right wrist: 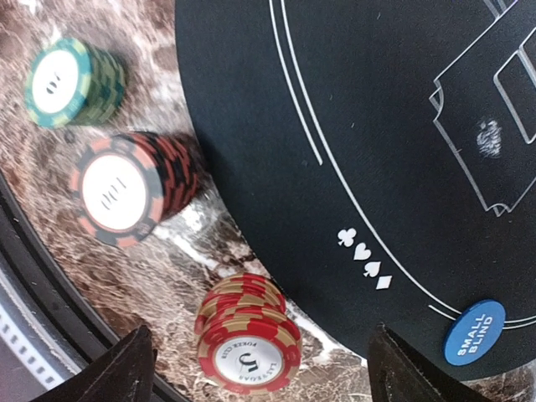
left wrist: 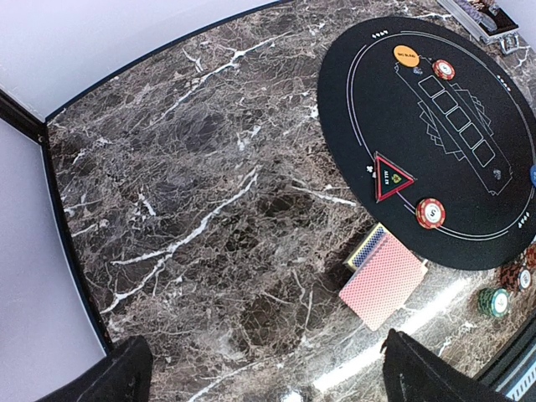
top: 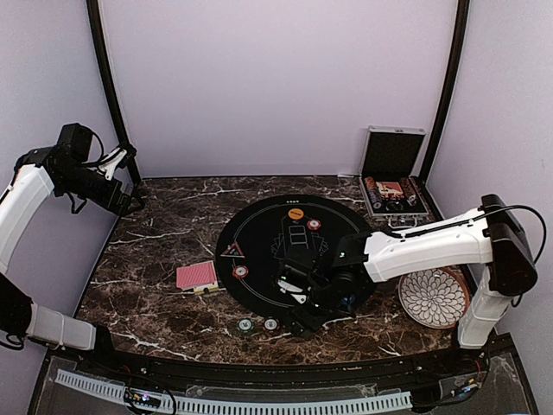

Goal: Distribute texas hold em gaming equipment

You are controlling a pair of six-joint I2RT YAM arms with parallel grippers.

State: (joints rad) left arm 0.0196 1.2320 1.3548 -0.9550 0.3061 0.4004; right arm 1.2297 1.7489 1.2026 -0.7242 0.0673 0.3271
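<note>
Partway, I'd say. Right gripper (right wrist: 261, 373) is wide open and empty. Red chip stack (right wrist: 247, 335) sits directly under it, 2 more stacks ahead-left, blue button (right wrist: 474, 332) by its right finger. Left gripper (left wrist: 261, 368) is open and empty, with the undealt cards (left wrist: 387, 283) just ahead. Case (top: 393, 194) has chips left.

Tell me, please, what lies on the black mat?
An orange button, a triangular marker, two red chips and a blue button; the right arm hides part of the mat from above.

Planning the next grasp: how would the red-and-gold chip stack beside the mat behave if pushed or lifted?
The red-and-gold chip stack looks staggered, so a sideways push would probably shear it. Loose discs: a side pinch may lift only some.
</note>
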